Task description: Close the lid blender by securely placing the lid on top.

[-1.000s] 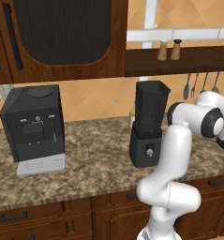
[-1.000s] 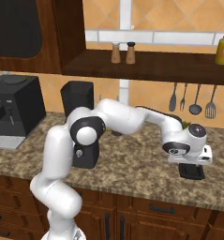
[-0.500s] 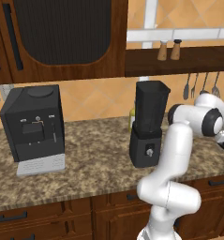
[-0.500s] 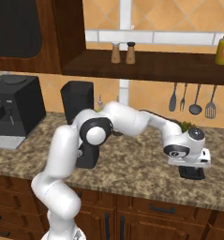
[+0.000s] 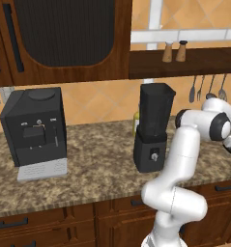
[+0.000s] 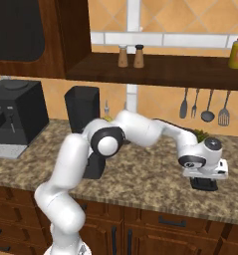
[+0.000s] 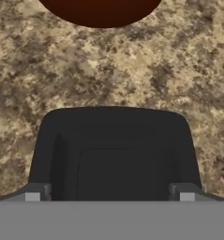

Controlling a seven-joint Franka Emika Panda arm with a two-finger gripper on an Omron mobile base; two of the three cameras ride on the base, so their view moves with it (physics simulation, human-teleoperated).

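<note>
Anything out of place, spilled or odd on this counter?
Only one thing: the blender stands with its jar open on top, while its lid lies flat on the counter well off to the right, under the claw. Nothing looks spilled, tipped or damaged.

Landmark: blender (image 5: 154, 128), standing on the worktop (image 5: 97, 169) near its back edge. Coffee machine (image 5: 35, 130) well apart to the blender's left, also on the worktop. A bottle (image 5: 136, 120) stands just behind the blender, against the wall. Lid (image 6: 204, 183) lies flat on the worktop well to the blender's right, nearer the front edge; gripper (image 6: 206, 175) sits directly over it. Shelf (image 6: 155, 69) above the blender carries two shakers (image 6: 130, 56). Utensils (image 6: 202, 103) hang on the wall right of the blender.
</note>
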